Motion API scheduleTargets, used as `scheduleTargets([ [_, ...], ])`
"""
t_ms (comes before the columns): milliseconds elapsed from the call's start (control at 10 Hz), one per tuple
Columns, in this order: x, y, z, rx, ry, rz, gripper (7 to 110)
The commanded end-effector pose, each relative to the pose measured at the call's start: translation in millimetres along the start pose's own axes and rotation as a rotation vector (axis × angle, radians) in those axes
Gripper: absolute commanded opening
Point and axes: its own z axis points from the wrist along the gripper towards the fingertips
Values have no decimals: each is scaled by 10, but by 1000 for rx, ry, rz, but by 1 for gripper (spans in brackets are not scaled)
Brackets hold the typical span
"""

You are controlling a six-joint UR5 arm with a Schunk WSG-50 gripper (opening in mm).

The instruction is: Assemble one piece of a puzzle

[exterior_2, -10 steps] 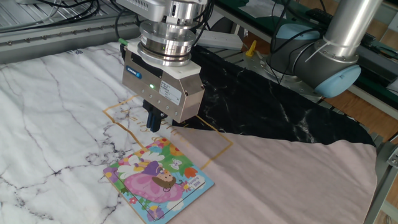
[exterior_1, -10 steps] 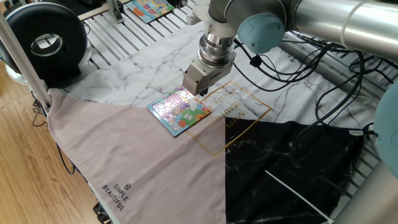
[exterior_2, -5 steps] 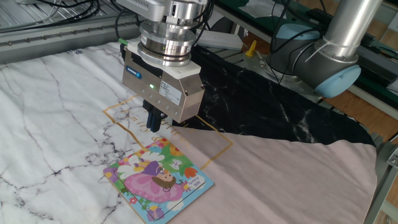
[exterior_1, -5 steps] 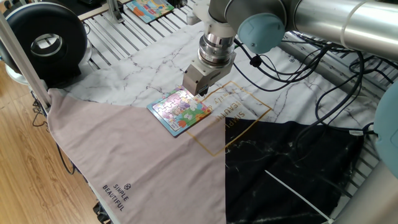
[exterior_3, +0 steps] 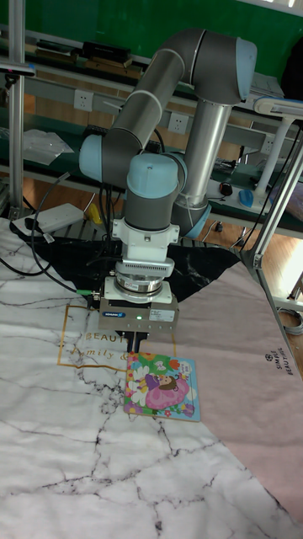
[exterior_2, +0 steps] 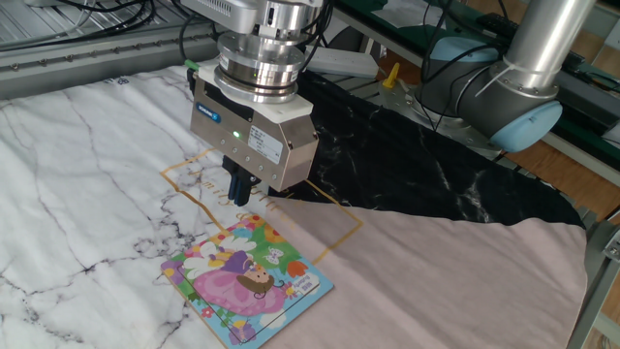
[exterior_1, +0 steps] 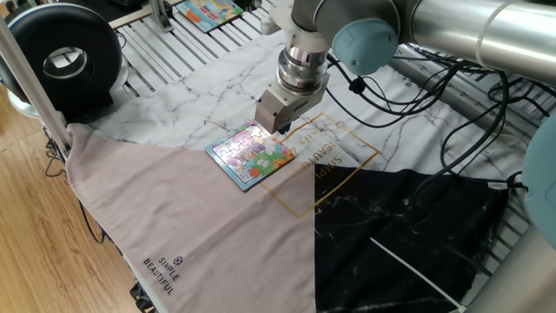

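The pincer (exterior_2: 238, 191) hangs just above the far edge of the puzzle (exterior_2: 246, 279), its dark fingers (exterior_3: 132, 343) close together and pointing down; whether they pinch anything cannot be told, and the piece itself cannot be made out in any view. The puzzle (exterior_1: 253, 156) lies flat just below and in front of the pincer (exterior_1: 276, 129), on the marble-patterned cloth (exterior_2: 77, 174) that covers the surface, with its blue rim showing along the near edges and a pink cartoon figure on its picture (exterior_3: 162, 386). Beside the pincer (exterior_3: 133, 344), a gold printed square (exterior_1: 334, 161) with lettering marks the cloth, and the puzzle overlaps one corner of it. Beyond it the cloth turns to a black marble panel (exterior_2: 426, 165), and on the pincer's other side to a plain pinkish-grey panel (exterior_1: 191, 226). Well apart from the pincer, a black round device (exterior_1: 61, 61) sits at the surface's edge, and another colourful board (exterior_1: 208, 12) lies on the slatted top far behind. Black cables (exterior_1: 452, 113) trail near the arm (exterior_3: 181, 93). Compared with the frames a second ago and half a second ago, nothing has shifted: pincer and puzzle sit in the same places.
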Motion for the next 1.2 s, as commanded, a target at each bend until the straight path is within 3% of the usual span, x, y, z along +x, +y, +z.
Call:
scheduleTargets([
  [0, -19, 8, -9, -8, -5, 10, 7],
  [1100, -14, -8, -7, -2, -4, 17, 7],
])
